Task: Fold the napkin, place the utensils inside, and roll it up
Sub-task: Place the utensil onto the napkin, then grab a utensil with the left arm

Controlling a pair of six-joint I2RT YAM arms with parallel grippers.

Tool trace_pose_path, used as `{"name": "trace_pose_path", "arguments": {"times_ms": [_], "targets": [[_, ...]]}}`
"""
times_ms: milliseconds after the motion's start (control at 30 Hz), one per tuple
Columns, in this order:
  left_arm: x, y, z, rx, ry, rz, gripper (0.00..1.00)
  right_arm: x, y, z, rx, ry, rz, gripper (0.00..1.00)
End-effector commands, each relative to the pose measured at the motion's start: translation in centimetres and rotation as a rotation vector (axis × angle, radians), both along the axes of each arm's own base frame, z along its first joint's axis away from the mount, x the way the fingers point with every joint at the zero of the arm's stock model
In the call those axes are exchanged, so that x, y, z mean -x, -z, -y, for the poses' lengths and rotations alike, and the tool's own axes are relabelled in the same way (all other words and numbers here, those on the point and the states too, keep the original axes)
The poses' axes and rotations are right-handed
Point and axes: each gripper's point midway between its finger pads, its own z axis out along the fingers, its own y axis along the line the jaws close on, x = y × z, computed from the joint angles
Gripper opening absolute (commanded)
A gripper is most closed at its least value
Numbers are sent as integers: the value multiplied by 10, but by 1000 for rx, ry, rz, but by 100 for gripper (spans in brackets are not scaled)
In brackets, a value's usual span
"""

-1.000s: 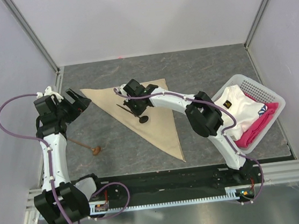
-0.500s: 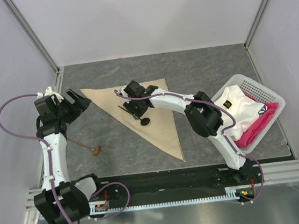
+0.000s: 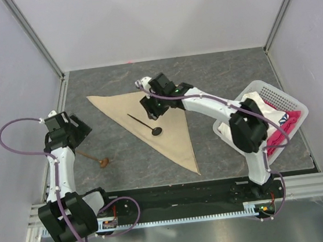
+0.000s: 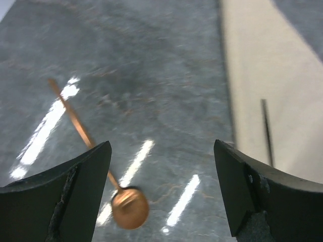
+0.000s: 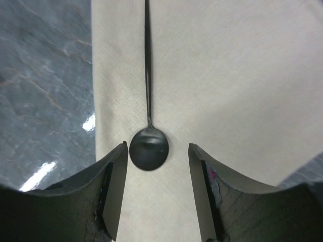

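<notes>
Napkin [image 3: 161,130]: plain beige cloth, folded to a triangle and lying flat on the grey tabletop [image 3: 214,71], a little left of centre, its sharpest point toward the arm bases. Black spoon [image 5: 147,91] lies on the napkin close to its left edge. The handle runs roughly along that edge, and the bowl is toward the near side, wholly on the cloth. Right fingers [image 5: 113,191] are spread and hold nothing; in the wrist view the black bowl shows in the gap between them. Copper spoon [image 4: 130,207] lies on bare tabletop well left of the napkin, apart from it. Left fingers [image 4: 75,196] are spread and empty above that bare patch, with the copper bowl near the left one in the wrist view. Far right is a white perforated basket [image 3: 275,91] holding a white cloth [image 3: 253,100] and a pink-red cloth [image 3: 276,141]. A blue-and-white patch among the cloths is too small to read. No legible writing on arms or cloth.
</notes>
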Motion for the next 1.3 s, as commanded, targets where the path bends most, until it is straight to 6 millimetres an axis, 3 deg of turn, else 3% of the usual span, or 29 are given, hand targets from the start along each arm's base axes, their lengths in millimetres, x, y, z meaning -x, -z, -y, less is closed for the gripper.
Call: {"name": "trace_pose_path", "arguments": {"times_ms": [0, 33, 100, 233, 600, 767, 933, 1133, 1267], "targets": [[37, 34, -22, -17, -185, -127, 83, -6, -66, 8, -178, 7, 94, 60], [44, 45, -19, 1, -199, -152, 81, -7, -77, 15, -203, 15, 106, 60], [49, 57, -18, 36, -255, -178, 73, -7, -79, 21, -234, 20, 96, 60], [64, 85, -14, 79, -316, -267, 69, -11, -93, 36, -278, 39, 97, 61], [67, 111, -17, 89, -345, -374, 52, -15, -103, 51, -321, 52, 90, 62], [61, 118, -15, 106, -325, -388, 38, -15, -101, 53, -320, 56, 87, 62], [55, 124, -14, 120, -300, -409, 31, -15, -102, 54, -321, 57, 89, 62], [46, 122, -9, 143, -259, -403, 2, -15, -101, 54, -319, 58, 86, 62], [37, 111, 1, 168, -239, -352, 2, -15, -98, 53, -319, 57, 80, 63]]}}
